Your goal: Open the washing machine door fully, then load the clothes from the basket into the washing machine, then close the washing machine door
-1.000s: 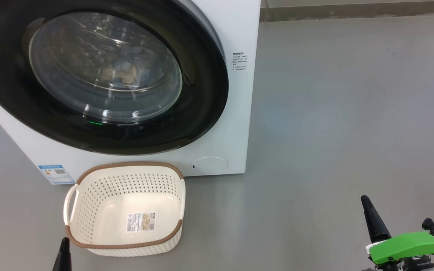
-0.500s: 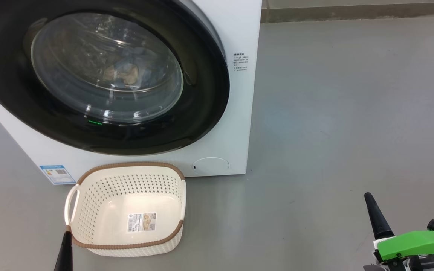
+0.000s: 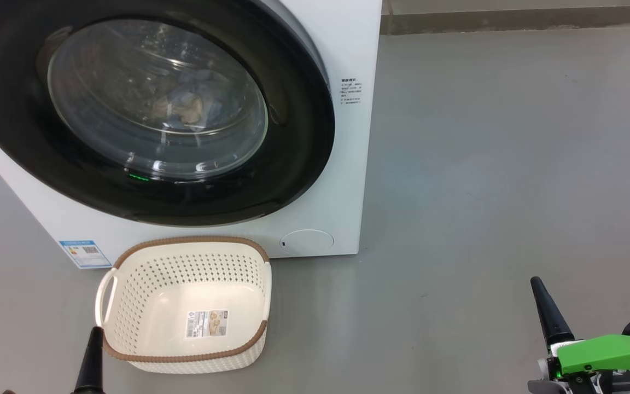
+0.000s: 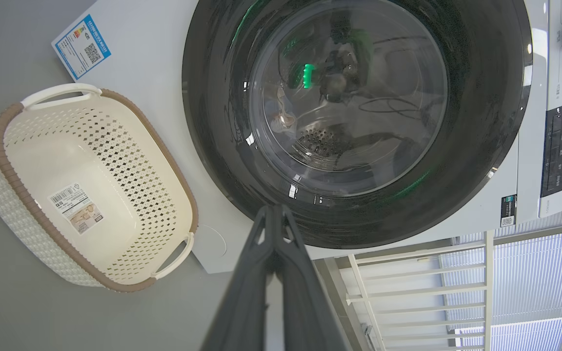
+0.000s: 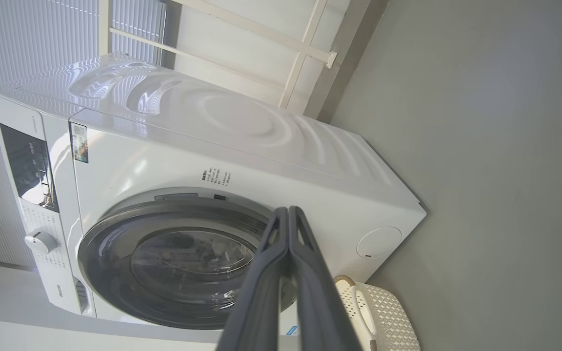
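Washing machine [image 3: 348, 180] on the grey floor [image 3: 484, 191], its round black door [image 3: 298, 142] shut; blue and tan clothes [image 3: 186, 106] lie in the drum behind the glass. Cream basket [image 3: 189, 240], a paper label [image 3: 206, 323] on its bottom, stands on the floor just before the machine. Left hand [image 3: 94, 338] beside the basket's near corner, right hand [image 3: 540, 293] well to the right; each has its fingers pressed together, gripping nothing

Labels in plenty, wording too small to read.
On the washing machine [image 3: 348, 164]: blue energy sticker [image 3: 84, 253] with QR code, small printed lines [image 3: 350, 90]; inside the basket [image 3: 189, 241]: barcoded paper label [image 3: 206, 323].
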Available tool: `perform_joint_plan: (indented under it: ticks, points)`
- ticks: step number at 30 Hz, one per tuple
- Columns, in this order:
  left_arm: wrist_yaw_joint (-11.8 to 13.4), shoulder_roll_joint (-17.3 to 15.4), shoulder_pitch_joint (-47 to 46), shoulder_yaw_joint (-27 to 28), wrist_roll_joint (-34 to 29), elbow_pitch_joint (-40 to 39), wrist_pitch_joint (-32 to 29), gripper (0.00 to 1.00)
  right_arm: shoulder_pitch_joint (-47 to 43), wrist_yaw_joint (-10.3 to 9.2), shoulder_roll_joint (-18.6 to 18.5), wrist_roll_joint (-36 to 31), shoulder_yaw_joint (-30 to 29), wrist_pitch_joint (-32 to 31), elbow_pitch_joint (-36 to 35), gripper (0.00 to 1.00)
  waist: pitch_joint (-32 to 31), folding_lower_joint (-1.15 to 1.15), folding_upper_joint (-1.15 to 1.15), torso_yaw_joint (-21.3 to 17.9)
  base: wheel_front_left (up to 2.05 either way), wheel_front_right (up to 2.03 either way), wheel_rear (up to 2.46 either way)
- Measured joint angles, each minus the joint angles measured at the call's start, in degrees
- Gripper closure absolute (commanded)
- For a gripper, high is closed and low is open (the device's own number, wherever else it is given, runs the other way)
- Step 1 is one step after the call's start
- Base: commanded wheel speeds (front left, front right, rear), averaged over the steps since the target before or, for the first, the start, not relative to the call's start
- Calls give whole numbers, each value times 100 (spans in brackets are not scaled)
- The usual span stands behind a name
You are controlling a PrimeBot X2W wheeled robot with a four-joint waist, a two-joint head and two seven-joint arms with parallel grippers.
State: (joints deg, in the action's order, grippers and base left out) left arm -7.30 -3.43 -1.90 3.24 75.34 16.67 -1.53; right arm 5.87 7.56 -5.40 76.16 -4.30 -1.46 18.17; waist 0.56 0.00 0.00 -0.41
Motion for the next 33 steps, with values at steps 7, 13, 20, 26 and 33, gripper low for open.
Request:
perform_joint_plan:
  ticks: [7,13,20,26,33]
  points:
    - [0,27,-1,30,376,-14,-101,100,0,0,53,359,-43,-107,-56,100,-9,0,0,10,0,0,0]
    - [0,43,-21,52,713,-25,-203,100,-1,-1,125,676,-138,-208,-98,100,-17,0,0,18,0,0,0]
    - [0,74,-110,78,1093,-56,-302,100,-1,-1,176,1036,-213,-323,-154,100,-26,0,0,28,0,0,0]
    - [0,134,-116,103,1430,-83,-403,100,-1,-1,210,1356,-267,-410,-207,100,-35,0,0,37,0,0,0]
    - [0,147,-213,131,1662,-118,-477,100,-1,-1,247,1569,-360,-459,-241,100,-39,0,0,41,0,0,0]
